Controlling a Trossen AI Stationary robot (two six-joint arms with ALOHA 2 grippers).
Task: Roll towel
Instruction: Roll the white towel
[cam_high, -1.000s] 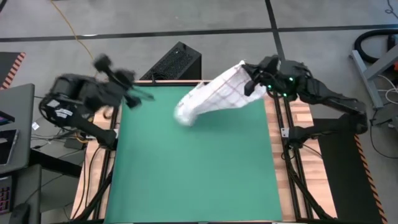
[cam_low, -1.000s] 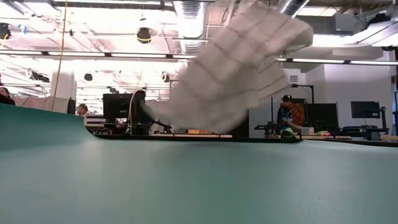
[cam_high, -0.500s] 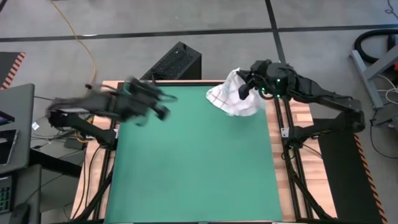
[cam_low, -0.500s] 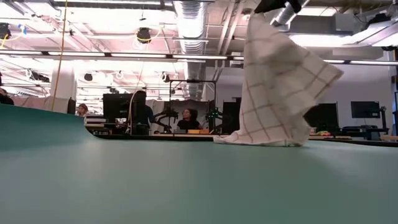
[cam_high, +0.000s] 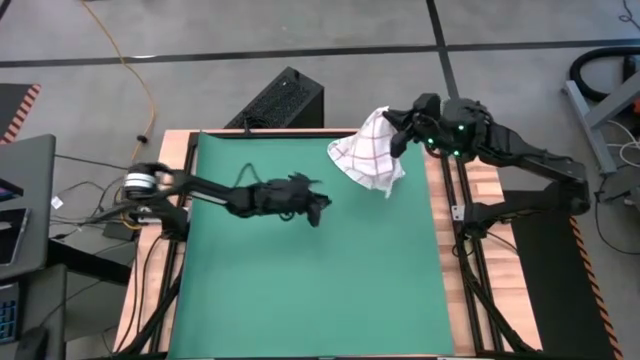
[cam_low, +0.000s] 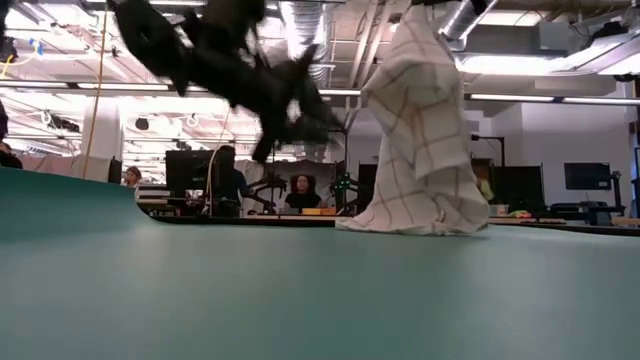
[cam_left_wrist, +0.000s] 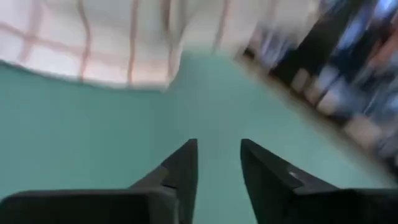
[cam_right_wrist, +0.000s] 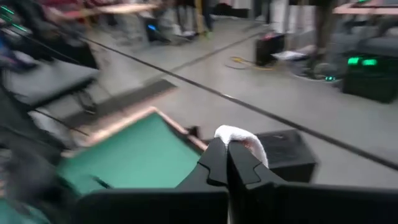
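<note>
Towel (cam_low: 418, 130) hanging vertical from right pincer (cam_right_wrist: 227, 149), hem on mat (cam_high: 300, 290)

likely a robotics lab: exposed ducts (cam_low: 305, 30), monitors (cam_low: 588, 176), workstations.

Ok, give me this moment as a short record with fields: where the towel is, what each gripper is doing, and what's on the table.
towel: hangs from the right gripper, lower edge resting on the green mat near its far right corner
right gripper: shut on a corner of the towel, raised above the mat
left gripper: open, holding nothing, over the mat beside the towel, apart from it
green mat: covers most of the wooden table
roll: not yet begun, towel bunched and unrolled
</note>
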